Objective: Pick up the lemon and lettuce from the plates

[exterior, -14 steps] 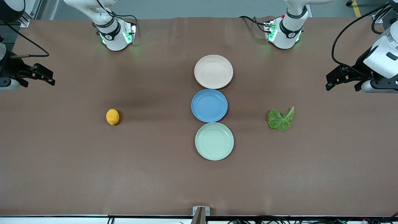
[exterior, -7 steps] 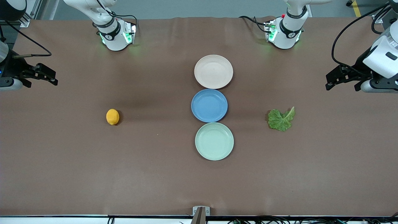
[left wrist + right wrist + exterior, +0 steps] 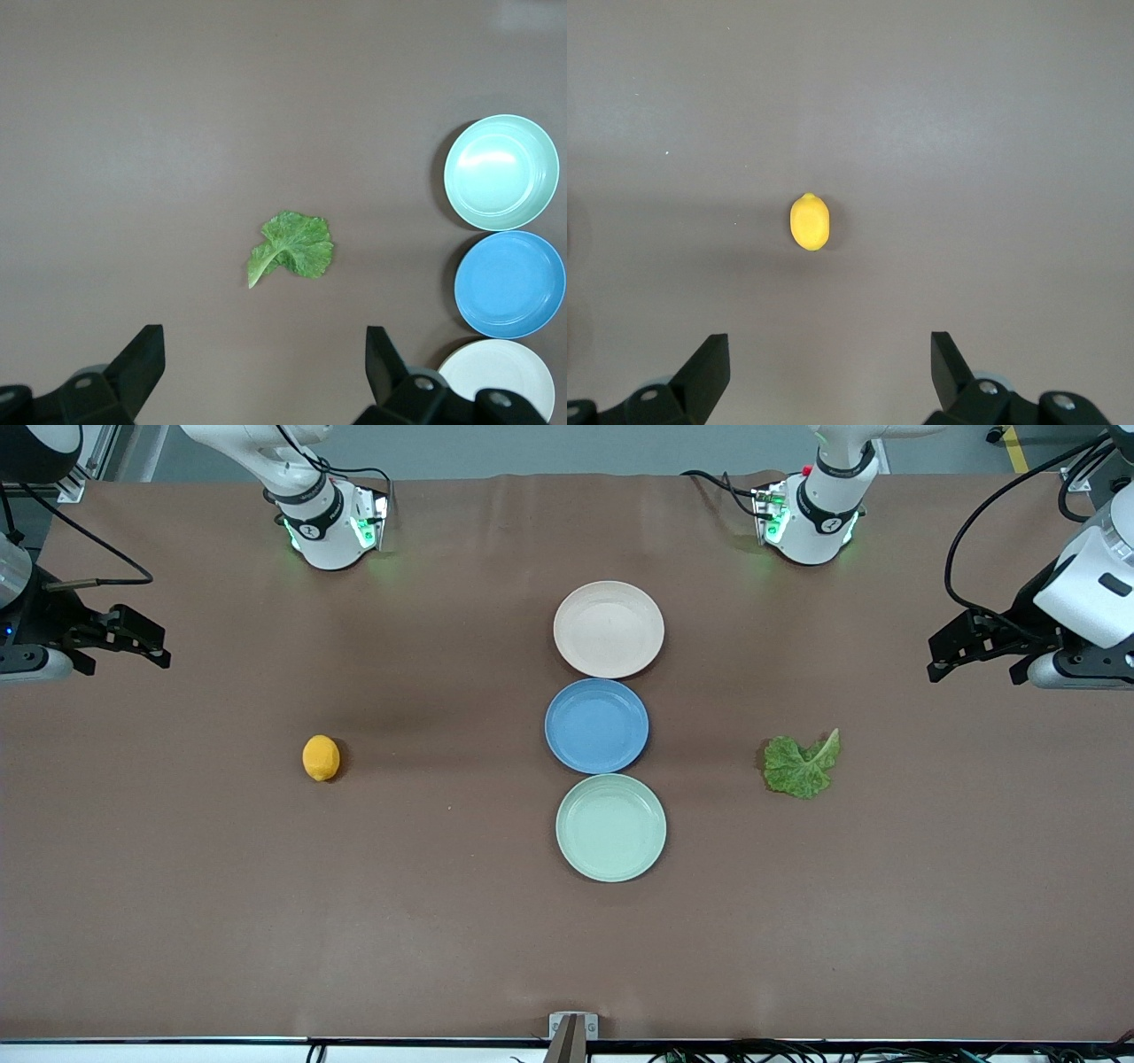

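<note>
The lemon (image 3: 321, 758) lies on the bare brown table toward the right arm's end; it also shows in the right wrist view (image 3: 810, 222). The lettuce (image 3: 801, 765) lies on the table toward the left arm's end, and in the left wrist view (image 3: 291, 249). The beige-cream plate (image 3: 609, 629) and the mint green plate (image 3: 610, 827) are both empty. My right gripper (image 3: 146, 646) is open and empty, up at the table's end. My left gripper (image 3: 950, 658) is open and empty at the other end.
An empty blue plate (image 3: 596, 725) sits between the two other plates in a line down the table's middle. The arms' bases (image 3: 330, 522) stand along the table's edge farthest from the front camera.
My right gripper has drifted a little inward over the table's end. The left arm and all objects have not moved.
</note>
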### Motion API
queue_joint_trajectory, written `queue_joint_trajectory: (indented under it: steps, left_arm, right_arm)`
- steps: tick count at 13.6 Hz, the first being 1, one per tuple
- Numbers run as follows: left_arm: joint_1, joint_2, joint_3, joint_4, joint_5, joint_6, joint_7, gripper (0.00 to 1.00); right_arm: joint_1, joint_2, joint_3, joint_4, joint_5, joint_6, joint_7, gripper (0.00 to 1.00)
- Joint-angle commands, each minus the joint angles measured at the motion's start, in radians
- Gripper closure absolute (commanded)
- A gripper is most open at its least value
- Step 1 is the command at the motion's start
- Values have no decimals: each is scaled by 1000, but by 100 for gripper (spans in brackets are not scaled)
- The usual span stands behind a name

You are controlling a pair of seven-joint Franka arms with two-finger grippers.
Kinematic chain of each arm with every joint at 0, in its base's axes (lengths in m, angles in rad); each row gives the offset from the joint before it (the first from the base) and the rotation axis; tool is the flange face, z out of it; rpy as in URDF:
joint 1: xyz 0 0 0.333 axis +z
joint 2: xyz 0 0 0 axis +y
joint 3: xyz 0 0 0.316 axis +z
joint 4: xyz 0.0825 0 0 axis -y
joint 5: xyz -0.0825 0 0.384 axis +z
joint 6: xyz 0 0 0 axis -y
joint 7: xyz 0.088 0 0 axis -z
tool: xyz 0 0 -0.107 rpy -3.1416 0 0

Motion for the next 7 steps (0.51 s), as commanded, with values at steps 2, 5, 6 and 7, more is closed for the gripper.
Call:
queue_joint_trajectory:
  steps: [2,5,6,7]
  left_arm:
    - [0,-2,-2,15,10,-19,-1,0]
    - [-1,-1,-2,15,7,-18,-22,0]
    - [-3,0,-2,15,7,-16,-45,0]
    - [-4,0,-2,15,9,-15,-49,0]
  right_arm:
    - [4,-24,-7,-26,13,9,1,0]
    - [4,-24,-7,-26,13,10,1,0]
    - [3,-24,-7,-26,13,9,1,0]
    - [1,-24,-7,-26,13,9,1,0]
